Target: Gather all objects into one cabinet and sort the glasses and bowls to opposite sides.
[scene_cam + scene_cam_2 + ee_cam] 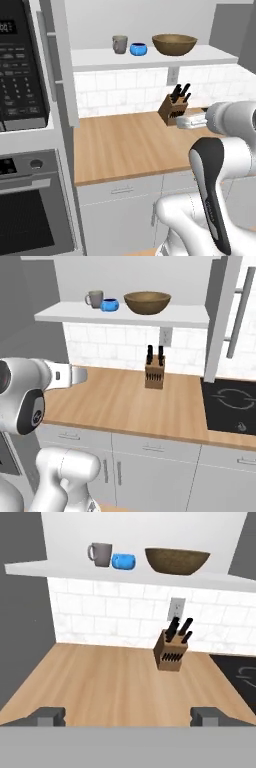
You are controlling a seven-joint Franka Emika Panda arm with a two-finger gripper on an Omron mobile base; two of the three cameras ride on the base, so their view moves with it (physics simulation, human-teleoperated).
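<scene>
1. On the white shelf of the open wall cabinet stood the grey mug, the small blue bowl just beside it, almost touching, and the wooden bowl a little apart on the other side. The cream speckled mug could not be seen on that shelf.
2. That order was the first risk: the blue bowl sat nearer the mug than its fellow bowl, so sorting was, by my judgement, unfinished. Reaching for either one could nudge its close neighbour off the shelf edge.
3. The gripper hung well below the shelf, above the wooden counter, its fingers spread wide with nothing between them.
4. A climb from there to the shelf was a long one; a straight rise might catch the shelf's front lip from underneath.
5. The knife block stood on the counter against the tiled wall, roughly under the wooden bowl; a low sweep towards that side could knock it over.
6. The open cabinet door stood edge-on beside the shelf, with its bar handle outward, and a wide swing of the arm could strike it.
</scene>
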